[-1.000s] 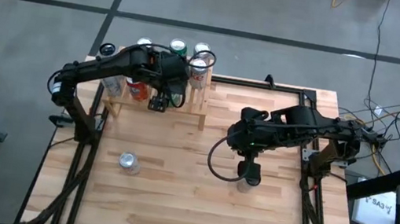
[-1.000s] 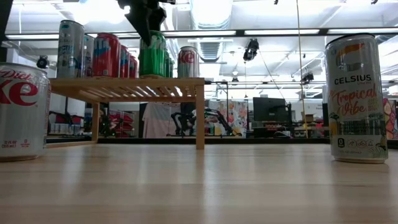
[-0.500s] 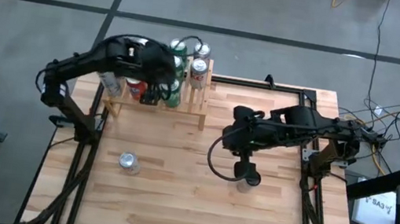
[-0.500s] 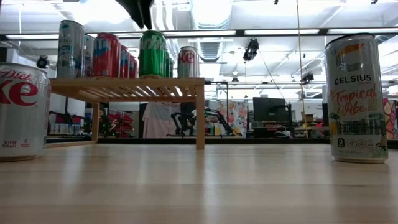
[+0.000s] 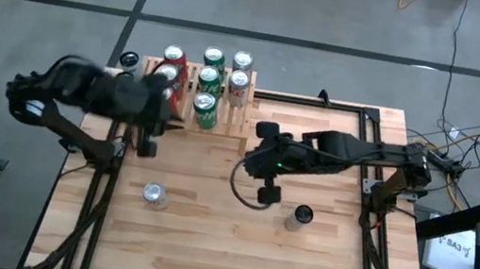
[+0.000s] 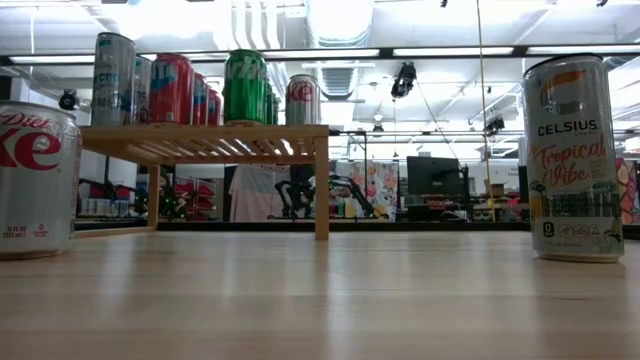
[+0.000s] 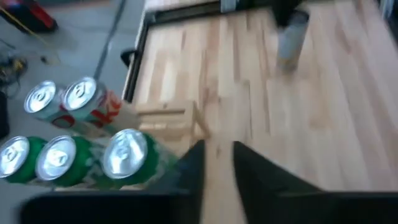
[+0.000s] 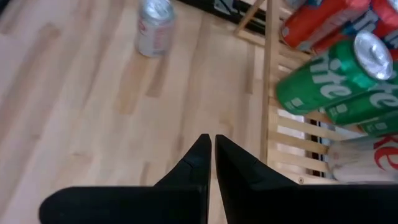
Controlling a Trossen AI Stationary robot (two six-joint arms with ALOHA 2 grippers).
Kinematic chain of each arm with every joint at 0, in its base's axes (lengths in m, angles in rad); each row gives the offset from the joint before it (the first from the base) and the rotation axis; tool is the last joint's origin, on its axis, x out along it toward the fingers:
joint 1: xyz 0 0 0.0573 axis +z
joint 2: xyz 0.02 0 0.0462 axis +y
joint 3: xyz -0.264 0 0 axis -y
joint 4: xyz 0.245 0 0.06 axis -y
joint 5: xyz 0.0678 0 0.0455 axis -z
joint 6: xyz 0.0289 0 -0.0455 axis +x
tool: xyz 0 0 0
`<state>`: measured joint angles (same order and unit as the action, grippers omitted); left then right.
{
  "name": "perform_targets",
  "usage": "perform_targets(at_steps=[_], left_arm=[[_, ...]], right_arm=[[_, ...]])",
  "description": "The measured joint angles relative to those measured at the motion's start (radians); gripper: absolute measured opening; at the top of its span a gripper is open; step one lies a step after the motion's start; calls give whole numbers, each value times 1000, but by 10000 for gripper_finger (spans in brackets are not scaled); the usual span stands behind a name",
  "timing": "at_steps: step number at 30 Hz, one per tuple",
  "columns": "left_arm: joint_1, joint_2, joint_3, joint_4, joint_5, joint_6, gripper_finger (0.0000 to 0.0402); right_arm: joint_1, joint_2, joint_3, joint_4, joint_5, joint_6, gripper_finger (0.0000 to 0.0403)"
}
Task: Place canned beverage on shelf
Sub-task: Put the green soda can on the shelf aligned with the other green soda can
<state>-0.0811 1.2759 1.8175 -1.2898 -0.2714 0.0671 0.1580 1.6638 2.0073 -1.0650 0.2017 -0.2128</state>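
Up close, the left gripper (image 7: 216, 171) shows two dark fingers (image 7: 186, 171) with a narrow gap between them and nothing in it; whether they are fully closed I cannot tell. In the high view it hangs over the shelf's front left corner, hiding part of the red cans on it. Its wrist view looks onto green can tops (image 7: 126, 152) and a red-and-silver Diet Coke can (image 7: 87, 99) on the rack. The right gripper (image 8: 212, 152) has its fingers pressed together, empty, over the bare wood near the table's (image 5: 205, 244) middle. On the shelf stand several cans in rows, a green Sprite can (image 6: 245, 87) nearest the front edge. Two cans remain on the tabletop: a Diet Coke can (image 5: 154, 195) at front left and a Celsius can (image 5: 302, 216) at front right, close beside the right gripper.
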Motion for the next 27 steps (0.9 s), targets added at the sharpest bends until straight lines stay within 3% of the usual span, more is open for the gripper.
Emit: perform_targets(at_steps=[3,9,12,14,17,22,27], left_arm=[[-144,-90,-165,150,-155,-97,12],[-376,-206,-555,487,-590,-134,25],[-415,-238,-748,582,-810,-99,17],[-416,-267,-860,643,-896,-71,10],[-393,-321,-989,775,-832,-31,2],[-350,-435,-1146,1027,-523,32,0],[-291,-475,-1284,1325,-524,134,0]], right_arm=[[-43,-22,-108,97,-1,-10,12],[-136,-60,-330,390,0,-18,12],[-181,-62,-436,626,0,-31,12],[-208,-60,-499,806,0,-42,12],[-244,-59,-574,986,0,-42,12],[-290,-59,-642,1077,1,-2,12],[-313,-54,-670,1119,2,37,12]])
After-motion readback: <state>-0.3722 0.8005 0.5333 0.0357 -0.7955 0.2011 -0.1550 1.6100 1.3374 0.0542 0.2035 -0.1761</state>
